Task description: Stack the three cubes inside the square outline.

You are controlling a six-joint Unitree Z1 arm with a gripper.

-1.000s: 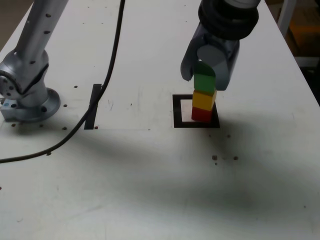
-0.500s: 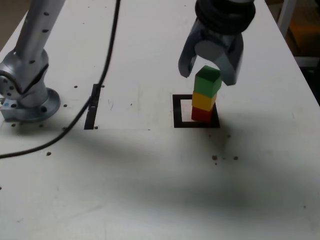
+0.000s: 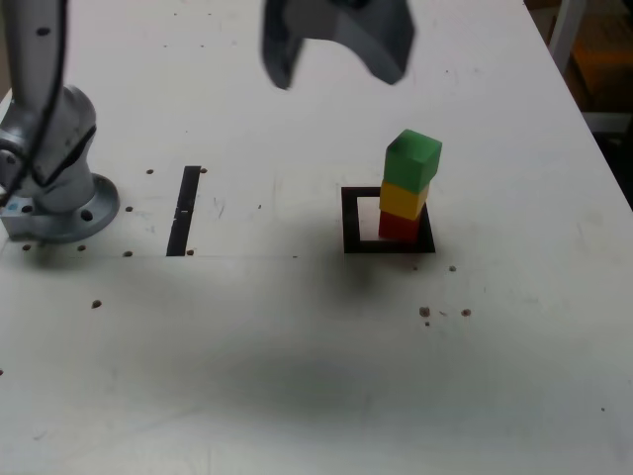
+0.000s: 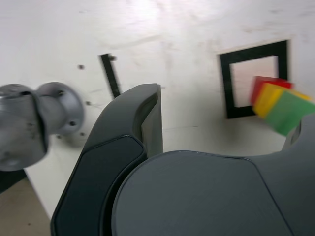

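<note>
The three cubes stand in one tower: green cube (image 3: 412, 158) on yellow cube (image 3: 404, 199) on red cube (image 3: 399, 228). The green one sits slightly skewed. The tower rests in the right part of the square outline (image 3: 350, 220) in the exterior view, with the red cube touching the black border. My gripper (image 3: 336, 69) hangs open and blurred high above the table, up and to the exterior view's left of the tower, holding nothing. The wrist view shows the green cube (image 4: 291, 113), yellow cube (image 4: 272, 98), red cube (image 4: 262, 83) and the outline (image 4: 227, 83) beyond one dark finger (image 4: 150, 123).
The arm's grey base (image 3: 54, 188) stands at the exterior view's left, with a thin black strip (image 3: 184, 210) beside it. Small dark specks dot the white table (image 3: 297, 356). The table's right edge runs along the exterior view's right.
The gripper let go of the green cube, then rose and swung away to the exterior view's left. The tower stays standing in the outline.
</note>
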